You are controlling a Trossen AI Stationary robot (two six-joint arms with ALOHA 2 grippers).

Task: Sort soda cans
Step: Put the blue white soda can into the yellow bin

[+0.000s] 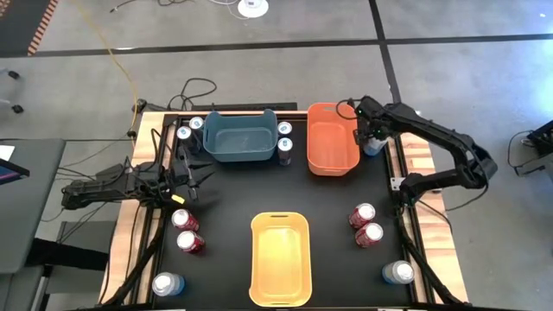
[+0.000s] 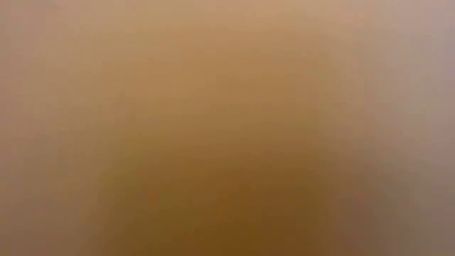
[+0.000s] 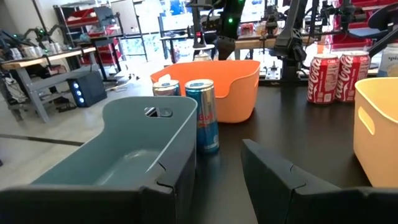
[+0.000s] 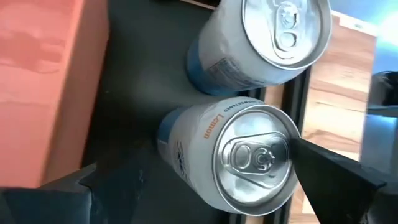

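My right gripper [image 1: 373, 136] hangs open at the table's far right, just right of the orange bin [image 1: 333, 140]. It points steeply down over two silver soda cans that stand upright on their bases. Its fingers stand on either side of the nearer silver can [image 4: 239, 158], above its top, and the second silver can [image 4: 267, 37] is beside it. My left gripper [image 1: 197, 177] waits open and level at the table's left, with nothing between its fingers, facing the teal bin [image 3: 124, 155] and two dark blue cans [image 3: 202, 115].
A yellow bin [image 1: 279, 257] sits near the front middle. Red cans stand in pairs at the left [image 1: 187, 231] and right [image 1: 365, 225]. Silver cans stand at the near left [image 1: 167, 283] and near right [image 1: 398, 273]. Dark blue cans [image 1: 189, 128] flank the teal bin.
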